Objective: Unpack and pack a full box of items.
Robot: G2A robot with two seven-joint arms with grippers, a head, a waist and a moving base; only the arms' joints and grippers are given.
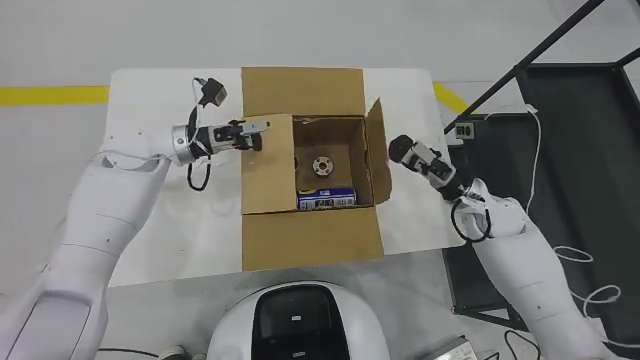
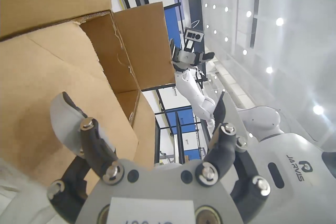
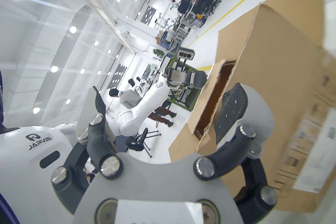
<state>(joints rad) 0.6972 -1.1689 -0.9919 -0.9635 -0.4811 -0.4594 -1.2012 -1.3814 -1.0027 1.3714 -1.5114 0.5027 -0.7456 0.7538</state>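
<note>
An open cardboard box point(image 1: 310, 238) stands mid-table with its front and back flaps spread. Inside lie a round metal part point(image 1: 322, 165) and a small blue carton point(image 1: 328, 198). My left gripper point(image 1: 252, 133) hovers open over the box's left flap; in the left wrist view one of its fingers point(image 2: 67, 112) lies close against the brown cardboard point(image 2: 52, 64). My right gripper point(image 1: 400, 148) is open just outside the upright right flap point(image 1: 377, 150). In the right wrist view its ribbed finger point(image 3: 232, 107) is next to the box wall point(image 3: 283, 64).
The white table point(image 1: 160, 230) has bare strips on either side of the box. A black metal frame and cart point(image 1: 570, 160) stand close off the table's right side. A yellow line point(image 1: 50, 94) runs across the floor behind.
</note>
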